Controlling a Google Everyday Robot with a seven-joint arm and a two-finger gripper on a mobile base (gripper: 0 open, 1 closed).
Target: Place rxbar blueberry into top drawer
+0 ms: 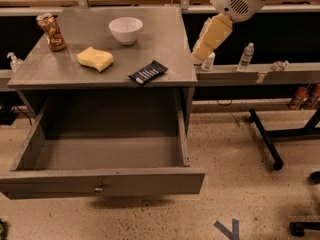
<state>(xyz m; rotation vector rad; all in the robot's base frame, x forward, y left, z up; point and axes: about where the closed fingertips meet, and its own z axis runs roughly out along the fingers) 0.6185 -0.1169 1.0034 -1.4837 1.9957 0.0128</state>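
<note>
While lying flat on the grey table (165, 39), close to its front edge: dark blue bar (148, 72), white lettering up, not in the drawer. Drawer (100, 181) directly below, pulled wide open, small metal knob at front centre. Yellow sponge (95, 58) left of bar, apart from it. White bowl (125, 29) further back. Brownish can (51, 32) upright at far left. Gripper (204, 49), cream-coloured, aloft just past the table's right edge, slanting down-left, well apart from bar; released or clenched, cannot tell.
</note>
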